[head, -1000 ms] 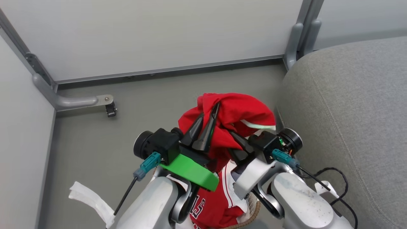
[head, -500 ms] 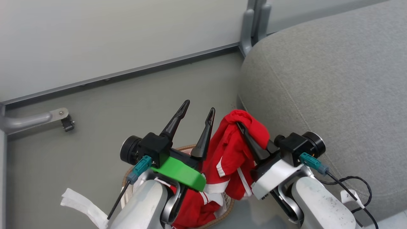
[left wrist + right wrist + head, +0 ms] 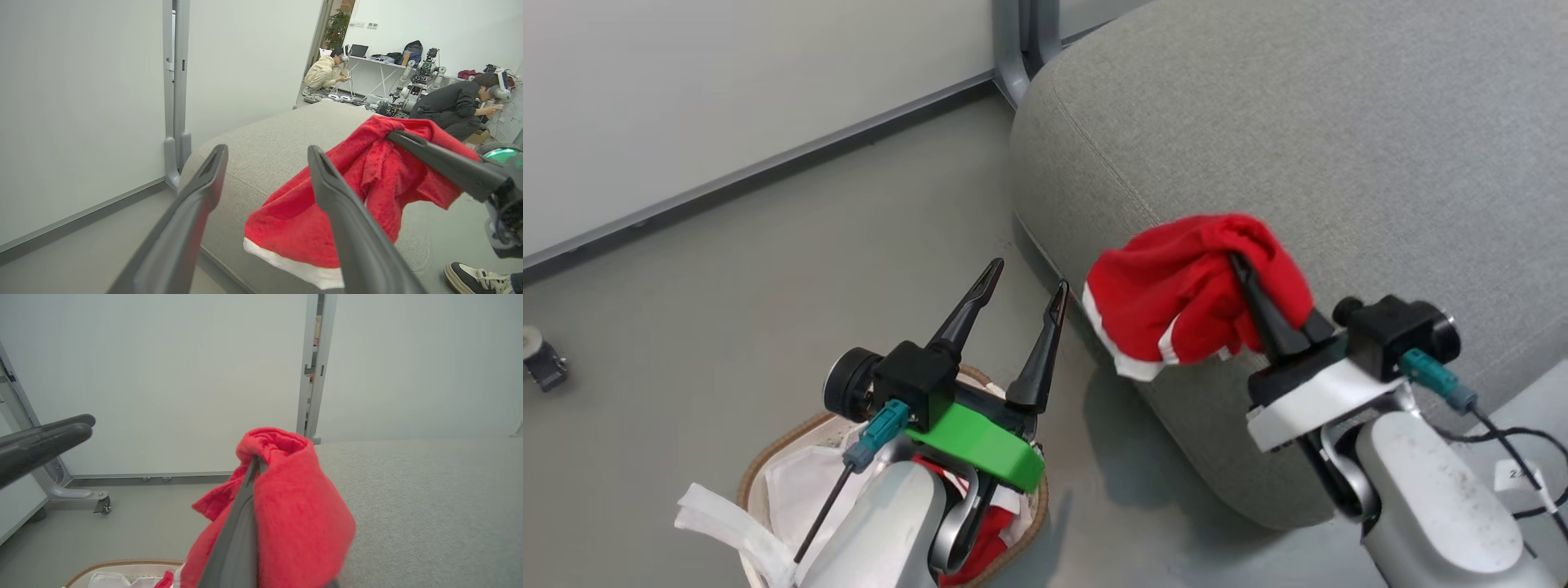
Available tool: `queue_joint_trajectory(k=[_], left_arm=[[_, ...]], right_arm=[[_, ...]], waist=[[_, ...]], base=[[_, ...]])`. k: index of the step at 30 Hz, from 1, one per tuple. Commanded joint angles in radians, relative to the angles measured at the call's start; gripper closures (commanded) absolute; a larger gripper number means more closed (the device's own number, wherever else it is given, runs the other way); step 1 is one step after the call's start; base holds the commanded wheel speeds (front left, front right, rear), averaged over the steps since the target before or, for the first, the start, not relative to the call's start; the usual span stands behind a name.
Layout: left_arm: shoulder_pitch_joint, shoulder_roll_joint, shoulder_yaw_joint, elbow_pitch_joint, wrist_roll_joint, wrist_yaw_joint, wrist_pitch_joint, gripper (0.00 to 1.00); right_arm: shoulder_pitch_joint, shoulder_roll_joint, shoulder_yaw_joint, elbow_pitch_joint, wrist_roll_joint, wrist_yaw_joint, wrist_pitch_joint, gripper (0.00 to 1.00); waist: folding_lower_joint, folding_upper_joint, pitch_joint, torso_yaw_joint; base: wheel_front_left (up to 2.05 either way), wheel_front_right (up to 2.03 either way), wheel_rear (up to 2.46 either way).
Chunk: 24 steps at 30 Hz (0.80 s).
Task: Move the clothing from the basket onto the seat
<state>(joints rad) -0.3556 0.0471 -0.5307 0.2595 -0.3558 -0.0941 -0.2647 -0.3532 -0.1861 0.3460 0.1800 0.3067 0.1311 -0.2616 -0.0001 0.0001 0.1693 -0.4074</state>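
Clothing (image 3: pixel 1184 294) is what my right gripper (image 3: pixel 1243 269) has. Its two fingers are pressed together on a bunched red piece with white trim, pinched near the tips, and the cloth drapes down on both sides of them. From the head camera that bundle hangs at the rounded front corner of the seat (image 3: pixel 1298 122), over the cushion's edge. I cannot tell whether it rests on the fabric or hangs just clear. In the left wrist camera the white hem dangles lowest, in front of the cushion's side.

My left gripper (image 3: pixel 1028 276) is spread wide with nothing between its fingers. It points up and away above the basket (image 3: pixel 768 441), well apart from the bundle. The basket sits on the floor (image 3: pixel 768 286) at the lower left, near the seat, partly hidden by my left forearm. More red cloth (image 3: pixel 984 539) lies inside it, beside a white sheet (image 3: pixel 800 490) that lines it.

Beyond the seat, in the left wrist camera, a person in dark clothes (image 3: pixel 453 102) and a person in a pale top (image 3: pixel 325 71) crouch by a table. A shoe (image 3: pixel 470 277) shows at the lower right corner.
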Motion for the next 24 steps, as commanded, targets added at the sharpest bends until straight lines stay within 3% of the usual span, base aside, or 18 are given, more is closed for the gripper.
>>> queue_joint_trajectory(k=[1,13,24], left_arm=[[-0.003,0.006,0.005,-0.002,0.008,-0.004,0.000,0.00],[-0.077,0.006,-0.006,0.033,0.071,-0.020,0.000,0.00],[-0.150,0.006,-0.028,0.049,0.112,-0.028,0.000,0.00]], right_arm=[[-0.037,-0.013,-0.013,-0.006,-0.006,-0.001,-0.005,1.00],[-0.331,-0.180,-0.147,0.082,-0.043,-0.001,-0.005,1.00],[-0.637,-0.334,-0.206,0.284,-0.089,-0.001,-0.005,1.00]], waist=[[0.0001,-0.0001,0.056,-0.040],[0.0001,-0.0001,0.220,0.015],[0.0001,-0.0001,0.394,0.118]], base=[[0.00,0.00,0.00],[0.00,0.00,0.00],[0.00,0.00,0.00]])
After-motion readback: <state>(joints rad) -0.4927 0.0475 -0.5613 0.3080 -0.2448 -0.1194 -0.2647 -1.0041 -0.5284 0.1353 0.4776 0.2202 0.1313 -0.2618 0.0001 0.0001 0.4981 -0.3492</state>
